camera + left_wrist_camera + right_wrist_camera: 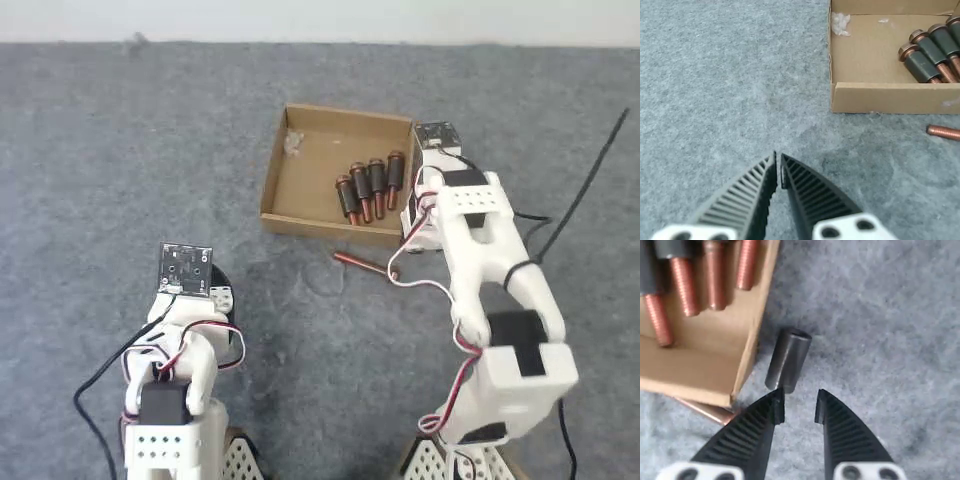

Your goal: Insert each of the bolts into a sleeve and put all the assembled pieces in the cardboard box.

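Note:
A cardboard box [275, 170] holds several copper bolts in dark sleeves [372, 185], lying side by side. One loose copper bolt [362, 263] rests on the carpet just in front of the box; it also appears as the bolt [943, 131] and the bolt [710, 411]. A bare dark sleeve [788, 360] lies on the carpet against the outside of the box wall [752, 340]. My right gripper [797, 405] is open, its tips just short of that sleeve, holding nothing. My left gripper [778, 159] is shut and empty over bare carpet, well away from the box [890, 97].
Grey carpet covers the whole table. A small white scrap [841, 22] lies in a far corner of the box. Cables trail from the right arm [490, 260] near the loose bolt. Open carpet stretches left of the box.

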`<state>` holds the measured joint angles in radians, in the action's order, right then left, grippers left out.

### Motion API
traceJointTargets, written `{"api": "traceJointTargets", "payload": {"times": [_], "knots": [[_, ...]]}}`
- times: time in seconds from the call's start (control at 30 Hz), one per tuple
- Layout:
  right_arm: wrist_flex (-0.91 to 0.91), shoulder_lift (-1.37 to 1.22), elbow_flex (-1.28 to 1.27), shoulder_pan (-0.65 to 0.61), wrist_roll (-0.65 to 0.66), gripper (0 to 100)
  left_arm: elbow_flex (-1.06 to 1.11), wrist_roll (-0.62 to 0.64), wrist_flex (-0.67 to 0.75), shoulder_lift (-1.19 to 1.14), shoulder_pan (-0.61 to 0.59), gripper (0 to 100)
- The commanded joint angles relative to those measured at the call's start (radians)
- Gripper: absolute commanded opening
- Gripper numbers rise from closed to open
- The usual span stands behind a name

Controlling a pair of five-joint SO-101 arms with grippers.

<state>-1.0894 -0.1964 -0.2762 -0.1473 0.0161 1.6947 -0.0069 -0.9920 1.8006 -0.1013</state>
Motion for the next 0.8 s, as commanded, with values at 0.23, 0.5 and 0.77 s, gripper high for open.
{"api": "traceJointTargets", "payload": {"times": [0.23,0.5,0.77], "knots": [[0.085,-0.035,0.12,0.015,-0.11,10.2,-0.008,-0.009,0.003,0.012,-0.002,1],[0.208,-0.042,0.037,0.002,-0.14,10.2,-0.008,-0.009,0.003,0.012,-0.002,1],[0.206,-0.071,0.032,-0.004,-0.137,10.2,-0.008,-0.009,0.005,0.012,-0.002,1]]}}
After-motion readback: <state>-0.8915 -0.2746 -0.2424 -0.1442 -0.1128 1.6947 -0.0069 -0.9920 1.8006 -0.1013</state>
